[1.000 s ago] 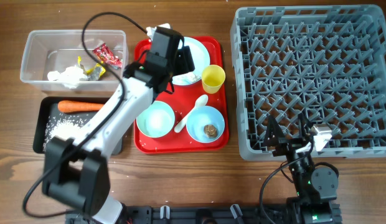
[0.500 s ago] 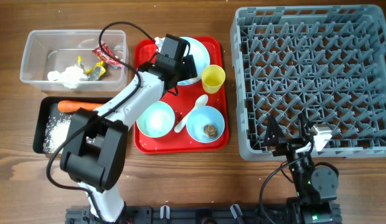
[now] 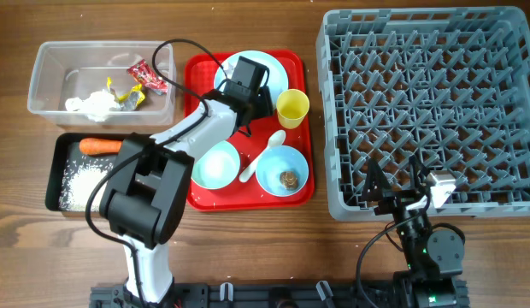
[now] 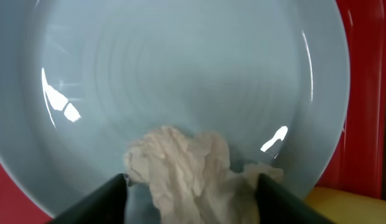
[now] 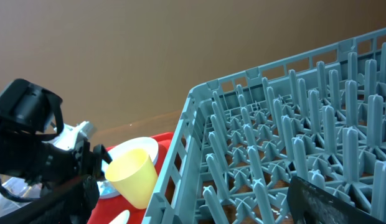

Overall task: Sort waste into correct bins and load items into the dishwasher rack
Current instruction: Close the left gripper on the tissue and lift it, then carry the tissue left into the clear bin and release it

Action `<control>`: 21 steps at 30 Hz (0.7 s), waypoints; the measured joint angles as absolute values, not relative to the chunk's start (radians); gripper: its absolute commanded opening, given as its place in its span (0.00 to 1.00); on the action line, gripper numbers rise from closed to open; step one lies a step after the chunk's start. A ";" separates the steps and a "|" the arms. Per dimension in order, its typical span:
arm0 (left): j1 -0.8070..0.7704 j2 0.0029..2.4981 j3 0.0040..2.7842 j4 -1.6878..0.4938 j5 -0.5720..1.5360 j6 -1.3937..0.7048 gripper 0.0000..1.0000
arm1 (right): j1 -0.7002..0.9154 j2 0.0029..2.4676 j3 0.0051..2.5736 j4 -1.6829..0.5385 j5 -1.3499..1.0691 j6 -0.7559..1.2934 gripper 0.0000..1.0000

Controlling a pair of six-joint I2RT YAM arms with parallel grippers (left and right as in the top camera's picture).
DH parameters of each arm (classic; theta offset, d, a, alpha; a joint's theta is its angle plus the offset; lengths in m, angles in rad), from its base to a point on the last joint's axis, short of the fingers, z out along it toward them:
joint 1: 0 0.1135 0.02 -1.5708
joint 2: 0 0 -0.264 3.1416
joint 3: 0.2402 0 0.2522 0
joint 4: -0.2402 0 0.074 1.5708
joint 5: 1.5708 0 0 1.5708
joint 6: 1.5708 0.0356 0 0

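Your left hand point(image 4: 192, 193) is low over the blue plate point(image 4: 180, 74) on the red tray point(image 3: 195, 85). Its two fingers stand part way apart, one on each side of the crumpled tissue point(image 4: 187, 168). The tissue seems to touch both fingers, but I cannot tell if they are pinching it yet. Your right hand point(image 3: 393, 180) rests at the front of the desk by the rack point(image 3: 427, 103). It is wide open and holds nothing.

Here is what could go wrong, I think.

The tissue is soft and light. If you only catch a corner, it may slip out when you lift, and fall on the tray or the desk.

The fingers are right down by the plate. If you push lower, they may scrape it or shove it. The plate looks smooth, so it could slide.

The yellow cup point(image 3: 292, 108) stands just beside the plate. If you swing that way, you could knock it over.

The tissue should go in the clear tub point(image 3: 43, 81), where other tissues point(image 3: 90, 104) and wrappers lie. The black tray point(image 3: 55, 175) next to it holds the carrot point(image 3: 107, 145) and the rice point(image 3: 85, 175). If you let go too soon, the tissue could land in there by mistake.
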State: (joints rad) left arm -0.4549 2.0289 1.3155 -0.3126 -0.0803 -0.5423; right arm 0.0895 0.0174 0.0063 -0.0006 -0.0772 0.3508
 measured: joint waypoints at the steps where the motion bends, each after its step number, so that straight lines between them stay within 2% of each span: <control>1: -0.456 2.030 1.316 -0.313 -0.080 -0.536 0.24 | 0.089 0.017 0.006 -0.001 -0.077 0.351 1.00; 4: -0.456 2.031 1.316 -0.298 -0.080 -0.539 0.07 | 0.089 0.017 0.006 -0.001 -0.077 0.351 1.00; 5: -0.456 2.031 1.316 -0.292 -0.080 -0.541 0.04 | 0.089 0.017 0.006 -0.001 -0.077 0.351 1.00; 10: -0.456 2.031 1.316 -0.264 -0.080 -0.536 0.04 | 0.089 0.017 0.006 -0.001 -0.077 0.350 1.00; 15: -0.455 2.002 1.330 -0.350 -0.119 -0.536 0.04 | 0.089 0.017 0.006 0.000 -0.077 0.351 1.00; 21: -0.411 1.806 1.373 -0.467 -0.176 -0.524 0.04 | 0.089 0.017 0.006 0.000 -0.077 0.351 1.00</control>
State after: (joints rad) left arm -0.4107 1.8061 1.3731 -0.4671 -0.1761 -0.5240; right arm 0.0895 0.0174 0.0063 -0.0002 -0.0772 0.3508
